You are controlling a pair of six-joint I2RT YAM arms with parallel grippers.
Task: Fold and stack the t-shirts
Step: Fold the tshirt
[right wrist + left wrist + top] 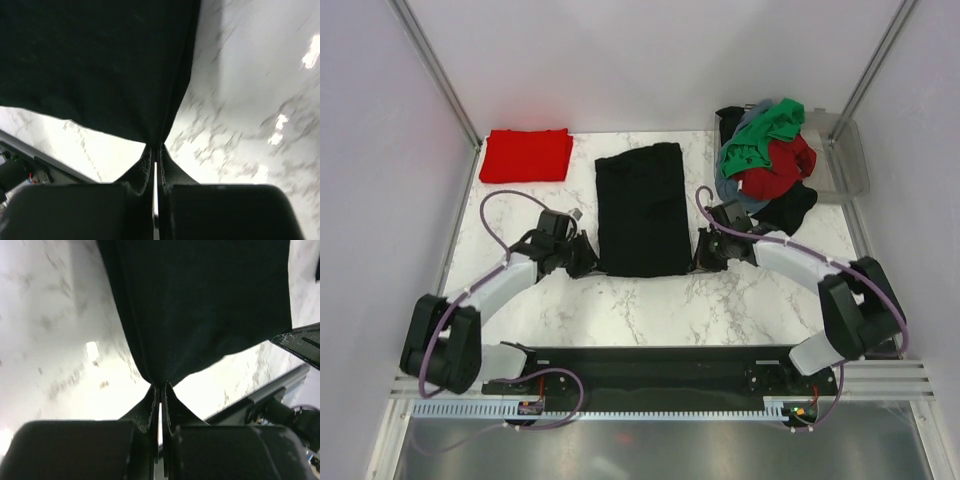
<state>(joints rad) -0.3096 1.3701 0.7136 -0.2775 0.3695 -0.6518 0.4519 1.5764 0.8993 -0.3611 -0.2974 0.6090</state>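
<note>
A black t-shirt (642, 208) lies folded into a long strip in the middle of the marble table. My left gripper (588, 262) is shut on its near left corner, and the cloth (200, 305) rises out of the pinched jaws (160, 386). My right gripper (701, 258) is shut on the near right corner, with the cloth (95, 65) pulled up from the jaws (156, 148). A folded red t-shirt (527, 155) lies at the far left. A heap of green (760, 140), red (782, 165), grey-blue and black t-shirts sits at the far right.
A clear plastic bin (845, 155) stands at the far right edge, partly under the heap. Metal frame posts (435, 65) rise at both back corners. The arms' base rail (650, 370) runs along the near edge.
</note>
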